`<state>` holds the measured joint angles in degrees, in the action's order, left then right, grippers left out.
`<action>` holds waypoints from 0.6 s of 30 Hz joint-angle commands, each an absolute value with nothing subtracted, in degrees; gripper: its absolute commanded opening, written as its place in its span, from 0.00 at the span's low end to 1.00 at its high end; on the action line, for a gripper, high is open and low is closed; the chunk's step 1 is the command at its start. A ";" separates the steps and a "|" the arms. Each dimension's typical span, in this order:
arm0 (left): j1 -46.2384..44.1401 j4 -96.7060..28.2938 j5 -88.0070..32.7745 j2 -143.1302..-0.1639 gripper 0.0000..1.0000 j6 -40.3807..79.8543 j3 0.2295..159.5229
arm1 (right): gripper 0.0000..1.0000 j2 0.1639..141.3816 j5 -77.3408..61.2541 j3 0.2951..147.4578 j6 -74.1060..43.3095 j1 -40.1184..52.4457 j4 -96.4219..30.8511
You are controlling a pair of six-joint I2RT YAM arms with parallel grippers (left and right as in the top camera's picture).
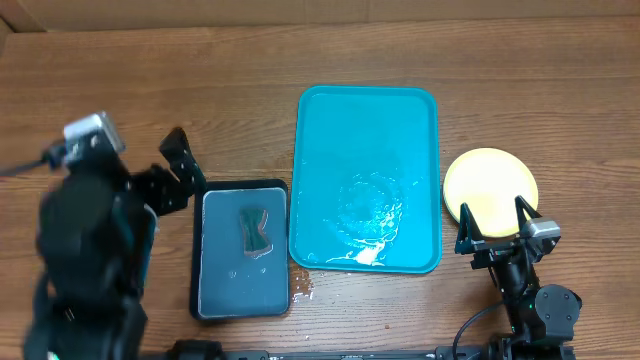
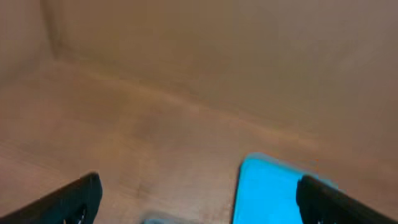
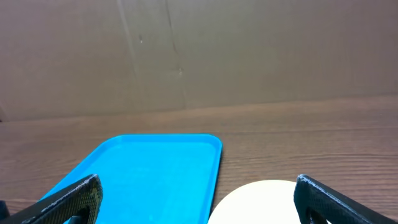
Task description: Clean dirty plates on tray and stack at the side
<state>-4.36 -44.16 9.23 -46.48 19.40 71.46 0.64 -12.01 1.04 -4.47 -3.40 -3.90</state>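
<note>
tray (image 1: 366, 130) centre frame, water pooled on its lower half. plates (image 1: 490, 180) on table just right of it, count unclear. left gripper (image 1: 185, 170) mid-left, jaws wide, empty. right gripper (image 1: 491, 212) lower right, wide, empty.

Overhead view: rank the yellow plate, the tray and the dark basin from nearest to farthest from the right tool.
1. yellow plate: at the table's right, just ahead of the right tool.
2. tray: centre, left of the plate.
3. dark basin: farthest, left of the tray.
</note>
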 commanded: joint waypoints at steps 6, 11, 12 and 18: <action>-3.33 -20.38 -3.03 -27.46 1.00 5.61 42.22 | 1.00 0.27 -11.57 0.47 -4.45 -3.51 -3.55; -3.33 -15.14 -1.69 -16.43 1.00 5.76 30.85 | 1.00 0.27 -11.57 0.47 -4.45 -3.51 -3.55; -3.36 -14.24 -1.50 -14.48 1.00 6.04 28.97 | 1.00 0.27 -11.57 0.47 -4.45 -3.51 -3.55; -3.33 -11.31 -0.89 -4.05 1.00 6.26 18.65 | 1.00 0.27 -11.60 0.47 -4.45 -3.51 -3.55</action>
<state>-3.70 -12.56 -0.89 -7.75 7.29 22.46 0.62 -11.99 1.04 -4.47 -3.40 -3.90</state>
